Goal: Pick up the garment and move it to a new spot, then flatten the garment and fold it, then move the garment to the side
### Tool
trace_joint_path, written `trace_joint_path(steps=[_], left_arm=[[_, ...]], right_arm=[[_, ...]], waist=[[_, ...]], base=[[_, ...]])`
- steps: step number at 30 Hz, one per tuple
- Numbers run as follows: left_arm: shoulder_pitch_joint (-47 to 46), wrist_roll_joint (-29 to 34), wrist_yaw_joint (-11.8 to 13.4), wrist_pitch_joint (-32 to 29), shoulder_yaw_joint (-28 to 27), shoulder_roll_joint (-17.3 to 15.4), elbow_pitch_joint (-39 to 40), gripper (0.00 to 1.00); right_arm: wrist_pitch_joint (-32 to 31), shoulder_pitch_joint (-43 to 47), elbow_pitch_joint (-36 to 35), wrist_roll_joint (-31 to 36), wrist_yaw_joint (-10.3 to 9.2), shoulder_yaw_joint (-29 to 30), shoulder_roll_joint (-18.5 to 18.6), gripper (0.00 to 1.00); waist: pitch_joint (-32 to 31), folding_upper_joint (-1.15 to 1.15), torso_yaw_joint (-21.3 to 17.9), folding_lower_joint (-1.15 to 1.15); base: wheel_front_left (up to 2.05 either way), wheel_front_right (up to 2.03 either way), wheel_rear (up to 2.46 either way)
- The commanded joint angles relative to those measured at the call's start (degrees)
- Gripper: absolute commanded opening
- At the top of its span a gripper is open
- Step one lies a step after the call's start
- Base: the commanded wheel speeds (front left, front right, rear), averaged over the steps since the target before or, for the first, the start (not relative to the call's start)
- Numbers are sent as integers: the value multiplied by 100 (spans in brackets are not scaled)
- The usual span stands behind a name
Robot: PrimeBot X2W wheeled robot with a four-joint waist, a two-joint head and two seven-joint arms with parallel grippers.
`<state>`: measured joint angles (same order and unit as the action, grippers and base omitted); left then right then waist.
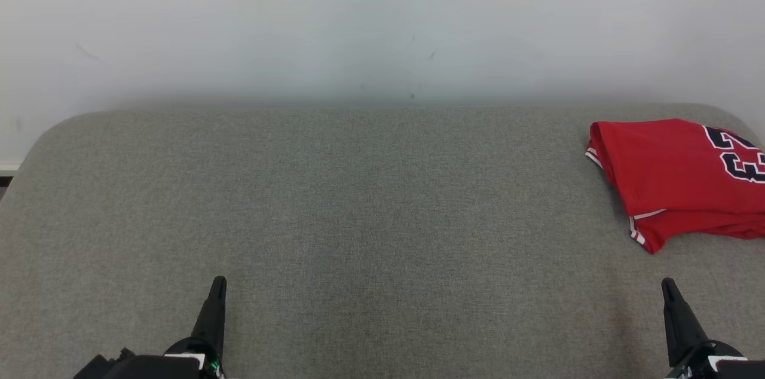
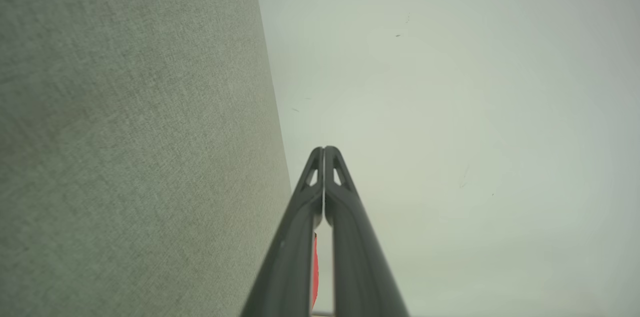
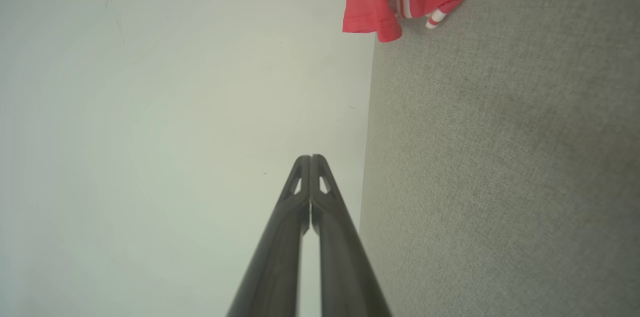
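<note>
Folded red garment lies on the grey surface; left end effector and right end effector closed, empty

text: 23, dark with white outline, sideways, partly out of view | on: red garment

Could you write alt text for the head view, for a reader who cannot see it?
A red fabric jersey with dark numerals and white trim lies folded at the far right of a grey cloth-covered surface, partly cut by the picture's edge. The left gripper and right gripper, both shut and empty, point up from the bottom edge; a pale wall stands behind.
</note>
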<state>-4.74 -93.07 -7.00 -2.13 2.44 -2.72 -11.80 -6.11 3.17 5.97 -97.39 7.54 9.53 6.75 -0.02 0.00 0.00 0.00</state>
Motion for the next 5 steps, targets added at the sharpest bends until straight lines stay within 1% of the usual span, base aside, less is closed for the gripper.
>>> trace_joint_path(steps=[1,5], left_arm=[[-37,-44,-4,-20,2,-29,2,0],[-37,-44,-4,-19,2,-29,2,0]], right_arm=[[-23,-69,-30,-31,-10,8,32,0],[-20,-68,-29,-34,-10,5,35,0]], waist=[[0,0,0,0],[0,0,0,0]], base=[[0,0,0],[0,0,0]])
